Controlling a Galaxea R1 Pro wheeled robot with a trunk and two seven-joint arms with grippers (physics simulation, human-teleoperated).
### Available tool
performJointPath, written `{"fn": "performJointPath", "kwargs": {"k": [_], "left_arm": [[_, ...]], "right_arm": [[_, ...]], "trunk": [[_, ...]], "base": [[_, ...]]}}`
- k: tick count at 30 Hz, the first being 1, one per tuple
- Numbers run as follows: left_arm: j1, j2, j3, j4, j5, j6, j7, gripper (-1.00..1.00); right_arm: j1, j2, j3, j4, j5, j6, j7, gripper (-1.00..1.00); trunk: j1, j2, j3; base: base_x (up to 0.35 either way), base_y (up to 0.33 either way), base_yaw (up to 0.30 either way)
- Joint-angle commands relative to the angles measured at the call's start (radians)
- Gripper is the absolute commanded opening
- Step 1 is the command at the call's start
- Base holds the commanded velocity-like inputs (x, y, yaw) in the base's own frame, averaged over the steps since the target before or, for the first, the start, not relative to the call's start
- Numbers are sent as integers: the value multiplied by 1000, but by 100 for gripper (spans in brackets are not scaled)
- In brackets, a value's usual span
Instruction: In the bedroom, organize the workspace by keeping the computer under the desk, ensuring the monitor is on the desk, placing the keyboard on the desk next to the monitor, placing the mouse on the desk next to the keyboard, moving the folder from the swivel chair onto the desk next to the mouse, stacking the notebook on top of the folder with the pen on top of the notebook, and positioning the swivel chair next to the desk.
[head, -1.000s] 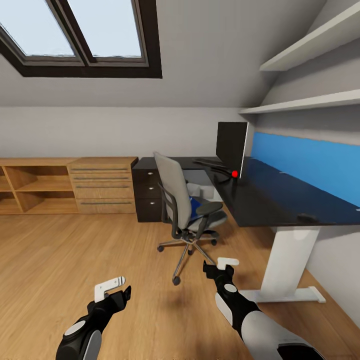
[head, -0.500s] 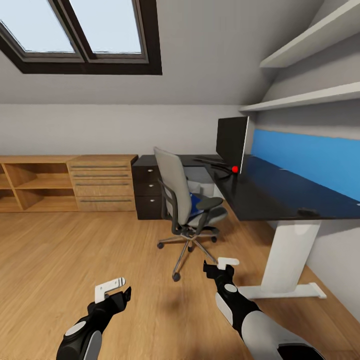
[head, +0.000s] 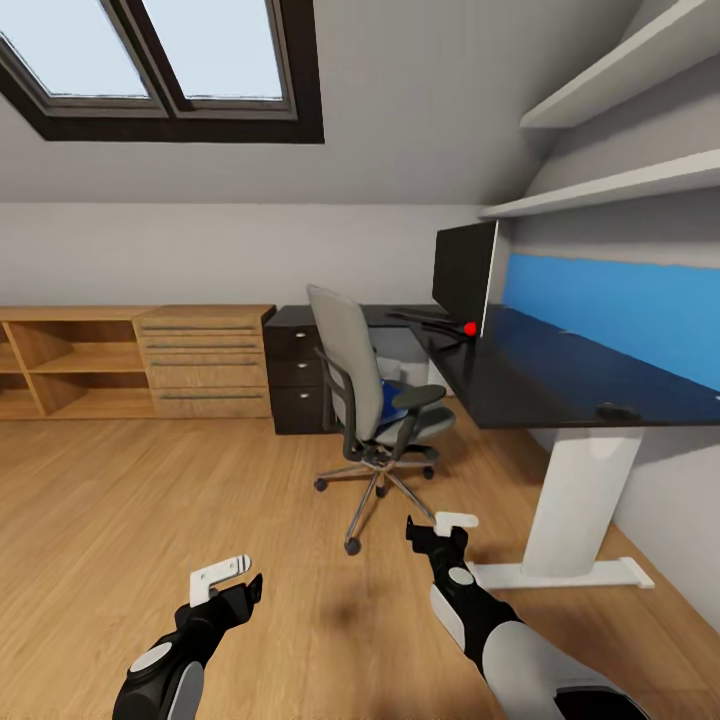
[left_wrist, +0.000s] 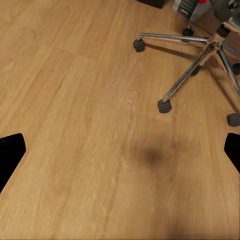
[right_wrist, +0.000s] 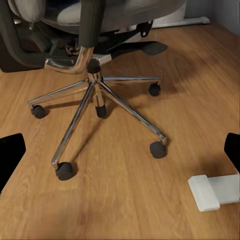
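The grey swivel chair (head: 365, 385) stands on the wood floor beside the black-topped desk (head: 540, 380), its back towards me. The blue folder (head: 392, 403) lies on its seat. On the desk's far part stands the monitor (head: 463, 270), with the flat dark keyboard (head: 420, 319) in front of it. The small black mouse (head: 617, 410) sits near the desk's front edge. Beyond the chair's chrome base (left_wrist: 200, 55) is the grey computer (left_wrist: 186, 6). My left gripper (head: 235, 580) and right gripper (head: 440, 527) hang open and empty above the floor, short of the chair. Notebook and pen are out of view.
A light wooden shelf and drawer unit (head: 205, 360) lines the back wall at the left. The desk's white leg (head: 580, 500) and its foot (right_wrist: 215, 191) stand to the right of my right arm. A small red spot (head: 470, 328) shows by the monitor's foot.
The whole picture has shifted a little, so the camera has moved; the chair and desk show slightly higher in view. Both arms hold the same pose.
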Motion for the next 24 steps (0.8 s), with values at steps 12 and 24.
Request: {"fn": "performJointPath", "kwargs": {"k": [12,24], "left_arm": [[-1,0,0,-3,11,4,7,100],[-1,4,3,7,11,1,0,100]], "right_arm": [[-104,-29,-11,6,0,167,-8,100],[-123,-44,-8,35,5,156,-7,100]], "trunk": [[34,-64,-29],[34,-64,-29]], "base": [[0,0,0],[7,0,0]]}}
